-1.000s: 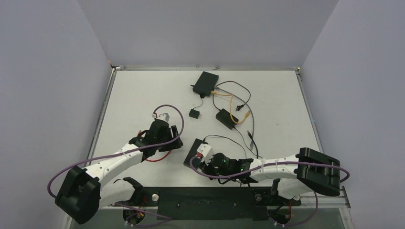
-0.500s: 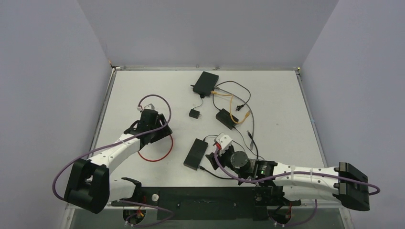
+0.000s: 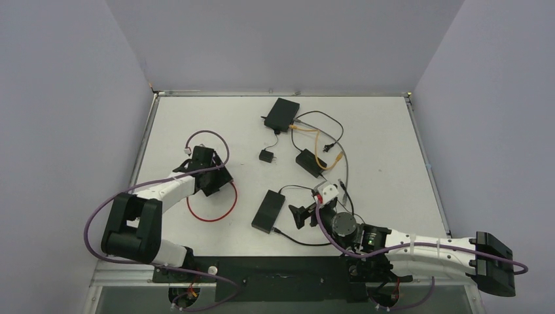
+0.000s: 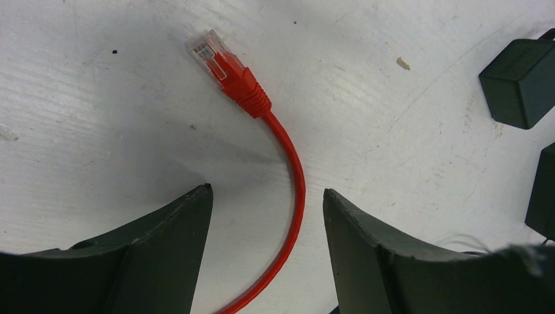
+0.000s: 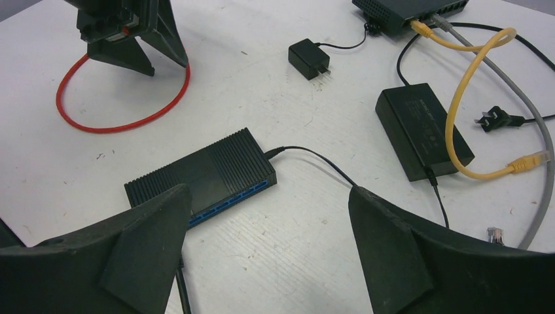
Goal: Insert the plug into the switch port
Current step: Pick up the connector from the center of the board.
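The white counter (image 3: 366, 124) fills most of the overhead view, and both arms come in from the near edge. The left arm (image 3: 163, 190) bends over to the left-middle, and the right arm (image 3: 419, 248) lies low along the near side, pointing left. The left hand (image 4: 267, 193) is released. Its dark fingers (image 4: 163, 242) are spread, and the red cable (image 4: 300, 196) runs up between them, touching neither as far as I can see. The right hand (image 5: 269, 191) is released too, jaws really wide with nothing in them, hanging to the right of the black switch (image 5: 203, 173), clear of it. That switch lies flat on the counter between the two hands, its row of blue ports (image 5: 229, 199) facing the right hand, with a thin black lead (image 5: 307, 154) going into its end. Further back there's a black power brick (image 5: 422, 131), a second black switch (image 3: 281, 112) and a little wall adapter (image 5: 309, 57), with a yellow cable (image 5: 458, 98) and a grey cable (image 5: 533, 124) tangled around them. The red cable makes a loose ring on the counter by the left hand. Its plug (image 4: 213, 52) is clear with a red boot. It lies on bare counter just past the left fingertips, pointing away from them and well apart from the switch.
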### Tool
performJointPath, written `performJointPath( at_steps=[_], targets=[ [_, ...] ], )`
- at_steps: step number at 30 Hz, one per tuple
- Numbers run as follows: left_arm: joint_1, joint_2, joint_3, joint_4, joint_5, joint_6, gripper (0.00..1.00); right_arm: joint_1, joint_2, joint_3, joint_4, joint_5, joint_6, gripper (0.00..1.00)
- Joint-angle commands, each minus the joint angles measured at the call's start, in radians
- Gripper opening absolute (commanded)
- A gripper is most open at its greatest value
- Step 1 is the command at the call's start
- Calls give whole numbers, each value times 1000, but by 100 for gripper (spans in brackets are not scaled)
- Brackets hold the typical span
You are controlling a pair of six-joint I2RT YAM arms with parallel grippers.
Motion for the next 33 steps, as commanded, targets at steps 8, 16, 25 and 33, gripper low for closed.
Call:
performJointPath(
  at_steps=[8, 16, 25, 33],
  targets=[
    [31, 97, 93, 55, -52, -29, 56, -12, -6, -47, 102, 42, 88, 89],
    [53, 164, 116, 64, -74, -35, 50, -15, -43, -60, 73, 43, 92, 90],
    [85, 176, 127, 49, -88, -20, 49, -19, -68, -67, 58, 46, 80, 91],
    [106, 191, 139, 38, -100, -7, 45, -20, -68, -64, 51, 47, 75, 91]
  ],
)
